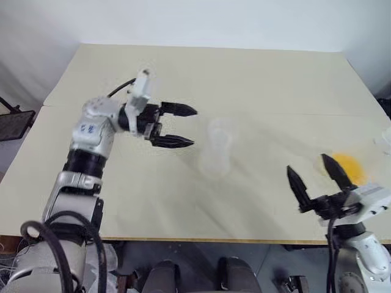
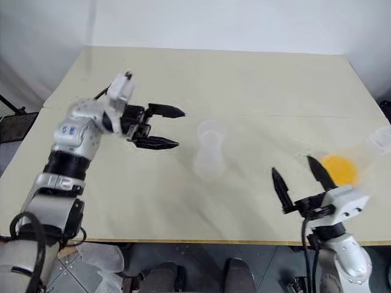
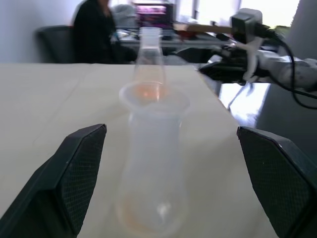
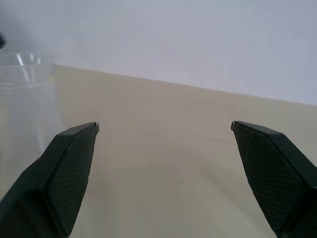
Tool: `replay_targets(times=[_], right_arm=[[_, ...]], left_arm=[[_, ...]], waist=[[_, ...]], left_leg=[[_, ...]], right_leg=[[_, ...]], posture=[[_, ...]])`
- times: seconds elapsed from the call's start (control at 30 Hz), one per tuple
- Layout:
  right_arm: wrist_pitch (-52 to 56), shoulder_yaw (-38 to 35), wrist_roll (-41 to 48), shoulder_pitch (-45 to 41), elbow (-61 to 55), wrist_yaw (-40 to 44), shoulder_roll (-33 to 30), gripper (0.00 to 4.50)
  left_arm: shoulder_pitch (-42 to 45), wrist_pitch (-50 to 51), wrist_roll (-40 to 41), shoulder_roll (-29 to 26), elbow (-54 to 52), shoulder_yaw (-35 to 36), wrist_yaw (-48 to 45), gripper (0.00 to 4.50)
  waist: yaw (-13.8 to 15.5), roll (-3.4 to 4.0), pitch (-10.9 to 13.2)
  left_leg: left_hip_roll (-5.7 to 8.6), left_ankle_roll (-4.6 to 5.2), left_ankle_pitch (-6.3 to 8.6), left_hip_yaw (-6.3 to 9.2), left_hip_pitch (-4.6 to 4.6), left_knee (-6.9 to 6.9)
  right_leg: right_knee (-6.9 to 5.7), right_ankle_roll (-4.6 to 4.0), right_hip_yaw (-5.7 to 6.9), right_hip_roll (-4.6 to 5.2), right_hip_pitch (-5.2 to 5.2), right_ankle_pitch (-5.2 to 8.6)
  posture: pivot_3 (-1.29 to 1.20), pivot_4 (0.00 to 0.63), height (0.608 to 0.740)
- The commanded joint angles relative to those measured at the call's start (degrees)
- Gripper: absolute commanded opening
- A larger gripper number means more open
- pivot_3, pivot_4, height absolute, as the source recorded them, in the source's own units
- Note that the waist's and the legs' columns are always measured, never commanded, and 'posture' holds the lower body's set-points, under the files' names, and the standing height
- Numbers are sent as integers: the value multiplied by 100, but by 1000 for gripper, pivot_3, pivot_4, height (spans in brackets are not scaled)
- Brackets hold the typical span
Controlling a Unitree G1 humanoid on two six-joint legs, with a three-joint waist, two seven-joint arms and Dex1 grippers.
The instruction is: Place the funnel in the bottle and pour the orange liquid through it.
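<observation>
Bottle [image 2: 208,157]: whitish translucent plastic, standing upright near the middle of the table [image 2: 244,79], serving as landmark here. It is carrying the funnel [image 2: 210,130], which is sitting in its neck with the flared rim on top. In the left wrist view a faint orange tint is showing inside the funnel and near the bottle's base.

Orange liquid [image 2: 339,168]: showing as a bright disc inside a clear flask, well to the right of the bottle and nearer the table's front edge.

Clear neck of the flask: showing beyond the orange liquid, far right of the bottle.

Left gripper [image 2: 165,127]: hanging released, fingers spread, just left of the bottle, grasping nothing.

Right gripper [image 2: 299,179]: hovering released, right of the bottle, just beside the orange liquid.
</observation>
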State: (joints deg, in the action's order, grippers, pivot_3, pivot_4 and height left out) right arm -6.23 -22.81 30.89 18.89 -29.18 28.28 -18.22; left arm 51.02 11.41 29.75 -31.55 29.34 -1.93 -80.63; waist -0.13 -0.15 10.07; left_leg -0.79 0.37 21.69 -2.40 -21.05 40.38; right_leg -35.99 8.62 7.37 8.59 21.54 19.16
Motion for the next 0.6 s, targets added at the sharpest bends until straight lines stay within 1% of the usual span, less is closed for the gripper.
replay_targets(times=[0.03, 0.13, 0.3, 0.37, 0.5, 0.57, 0.6], right_arm=[[-209, -763, 263, 256, -163, -121, -46, 4500], [-355, -1363, 393, 621, -38, -100, 4, 4500], [-217, -2140, 940, 1207, 50, -180, 100, 4500], [-50, -2254, 1123, 1339, 95, -261, 115, 4500], [106, -2340, 1072, 1392, 165, -414, 55, 4500], [302, -2452, 1176, 1291, 198, -572, -132, 4500], [678, -2439, 1190, 1169, 181, -793, -409, 4500]], left_arm=[[-531, -93, 144, 41, -632, 503, 473, 4486], [-990, -205, 185, 205, -940, 798, 840, 4486], [-1502, -108, 193, 338, -1395, 853, 936, 4486], [-1628, 72, 249, 387, -1589, 795, 917, 4486], [-1774, 253, 302, 435, -1907, 778, 911, 4486], [-1874, 361, 341, 443, -2107, 768, 950, 4486], [-1929, 326, 324, 439, -2129, 789, 955, 4486]], waist=[[19, 0, 0], [55, 0, 0], [39, 2, -1], [26, 2, -1], [-2, 7, -4], [-1, 10, -6], [-14, 18, -11]], left_leg=[[2, 0, 0, 8, 0, 1], [6, 0, 0, 12, -2, 5], [5, 0, 0, 5, 2, 2], [5, 0, 0, 0, 8, 2], [-1, 0, 0, -6, 23, -5], [0, 0, 0, -27, 48, -21], [-1, 0, 0, -31, 53, -23]], right_leg=[[-1, 0, 0, 1, -2, 0], [-2, 0, -1, 2, -7, 0], [-1, 0, -4, 1, -10, 0], [0, 0, -13, 1, -12, 0], [0, 0, -35, -3, -13, 0], [0, 0, -55, -3, -19, 0], [-1, 0, -61, -4, -19, 0]], posture=[[0, 150, 740], [0, 150, 740], [0, 150, 740], [0, 150, 740], [0, 150, 740], [0, 150, 740], [0, 150, 740]])
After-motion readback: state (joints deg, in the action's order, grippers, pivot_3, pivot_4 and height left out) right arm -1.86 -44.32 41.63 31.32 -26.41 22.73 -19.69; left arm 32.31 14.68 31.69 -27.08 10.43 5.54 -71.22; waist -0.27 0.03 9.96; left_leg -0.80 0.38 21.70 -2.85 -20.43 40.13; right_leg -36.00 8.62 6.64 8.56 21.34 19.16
